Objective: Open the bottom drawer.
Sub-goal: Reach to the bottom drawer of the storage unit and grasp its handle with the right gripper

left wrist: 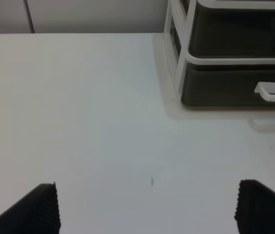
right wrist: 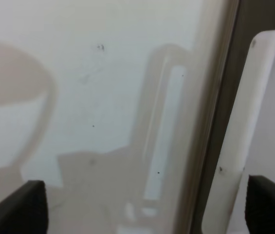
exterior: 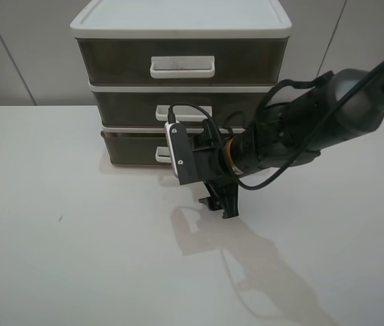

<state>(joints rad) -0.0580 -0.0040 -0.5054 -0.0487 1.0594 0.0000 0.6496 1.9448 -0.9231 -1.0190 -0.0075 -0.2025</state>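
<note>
Nearest you in the high view, the white counter [exterior: 76, 272] is matte and pale. It has one small dark speck [exterior: 60, 218] out toward 9 o'clock, and the arm's soft shadow [exterior: 246, 265] spreads toward 5 o'clock. The left end effector [left wrist: 147, 214] shows only in its own wrist view. Its two black ribbed fingers [left wrist: 35, 209] stand wide apart over bare counter with nothing between them, and the drawer stack sits well off from them.

Just past the middle of the counter, the right end effector [exterior: 222, 204] hangs with its dark tips pointing down, close over the surface (you cannot tell from here whether they touch it). In its wrist view the two fingertips [right wrist: 15, 207] are spread and grip nothing. The right arm [exterior: 314, 122] comes in from 2 o'clock and runs low and nearly level across the front of the drawers. Its wrist is bent downward, and the white-edged wrist camera [exterior: 180, 155] sits at the leading end.

Directly behind, at 12 o'clock, the bottom drawer [exterior: 127, 151] rests on the counter as the lowest of three. Its front is smoky brown, and it looks pushed in. Its white loop handle [right wrist: 254, 126] is half hidden behind the wrist camera in the high view. The right wrist view puts the handle's bar just beside one fingertip, inside the gap, and its reflection lies on the counter.

Above the bottom drawer sit the middle drawer [exterior: 130, 109] and the taller top drawer [exterior: 110, 61] under a white lid. Farthest back is a plain grey panelled wall [exterior: 22, 54].
</note>
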